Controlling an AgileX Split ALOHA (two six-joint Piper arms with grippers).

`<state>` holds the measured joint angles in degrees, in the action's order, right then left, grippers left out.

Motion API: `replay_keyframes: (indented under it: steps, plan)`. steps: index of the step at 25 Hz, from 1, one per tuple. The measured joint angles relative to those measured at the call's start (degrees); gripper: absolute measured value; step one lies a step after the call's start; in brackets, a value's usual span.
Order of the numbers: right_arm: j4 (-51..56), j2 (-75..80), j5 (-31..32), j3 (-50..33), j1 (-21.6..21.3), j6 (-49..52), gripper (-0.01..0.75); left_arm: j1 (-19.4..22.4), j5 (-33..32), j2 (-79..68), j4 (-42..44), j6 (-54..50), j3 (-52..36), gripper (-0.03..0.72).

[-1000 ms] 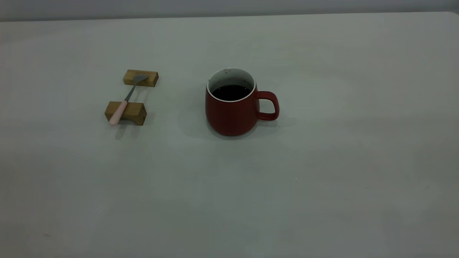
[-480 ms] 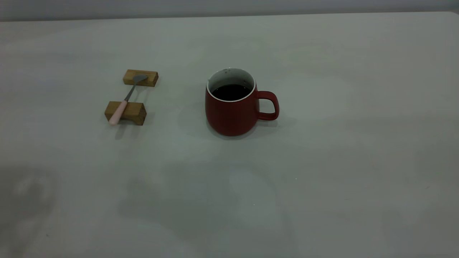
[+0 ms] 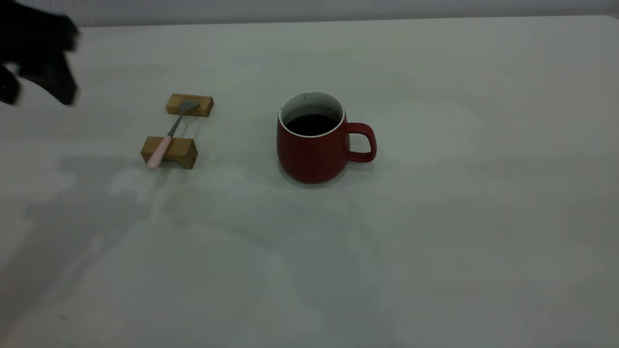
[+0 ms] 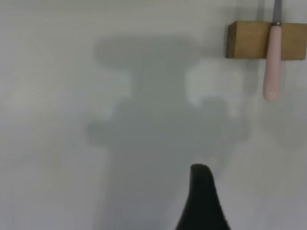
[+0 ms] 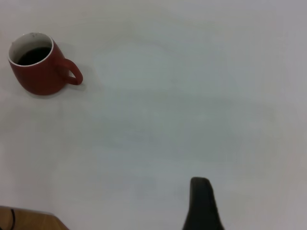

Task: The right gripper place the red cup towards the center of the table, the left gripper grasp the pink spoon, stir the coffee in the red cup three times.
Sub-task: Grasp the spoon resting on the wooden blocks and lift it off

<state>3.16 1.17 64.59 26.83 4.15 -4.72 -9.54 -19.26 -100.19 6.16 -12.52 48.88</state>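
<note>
Red cup (image 3: pixel 312 145) of coffee (image 3: pixel 312 124) stands mid-table (image 3: pixel 435 217); pink spoon (image 3: pixel 167 137) bridges two wooden blocks (image 3: pixel 169 152) to its left.

The exterior view catches the left gripper (image 3: pixel 36 94) blurred at the far-left edge, high above the spoon, its fingers spread. Only one right-gripper fingertip (image 5: pixel 201 203) shows, in its wrist view, well apart from the cup; its state cannot be told.
</note>
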Motion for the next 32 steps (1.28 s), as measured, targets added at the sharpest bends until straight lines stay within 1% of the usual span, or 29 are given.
replay_keyframes:
  steps: [7, 15, 19, 21, 23, 26, 28, 32]
  plan:
    - [0.00, 0.00, 0.05, 0.00, 0.00, 0.00, 0.587, -3.40, 3.60, -12.66, -0.02, -0.18, 5.83, 0.623]
    - [0.00, 0.00, 0.05, 0.00, 0.00, 0.00, 0.587, -4.84, 4.39, -23.30, -0.02, -0.18, 11.82, 0.618]
    - [0.00, 0.00, 0.05, 0.00, 0.00, 0.00, 0.587, -5.36, 4.64, -26.61, -0.02, -0.12, 14.25, 0.599]
    - [0.00, 0.00, 0.05, 0.00, 0.00, 0.00, 0.587, -5.64, 4.90, -27.84, -0.02, -0.05, 14.97, 0.574]
    - [0.00, 0.00, 0.05, 0.00, 0.00, 0.00, 0.587, -5.75, 5.35, -28.79, 0.08, -0.05, 15.45, 0.540]
    - [0.05, 0.00, 0.05, 0.00, 0.00, 0.00, 0.587, -5.76, 6.34, -29.69, 0.08, -0.01, 15.50, 0.461]
    - [0.05, 0.00, 0.05, 0.00, 0.00, 0.00, 0.587, -5.76, 6.79, -30.24, 0.08, -0.01, 15.50, 0.376]
    - [0.05, 0.00, 0.05, 0.00, 0.00, 0.00, 0.587, -5.81, 7.00, -30.26, 0.08, -0.45, 15.56, 0.165]
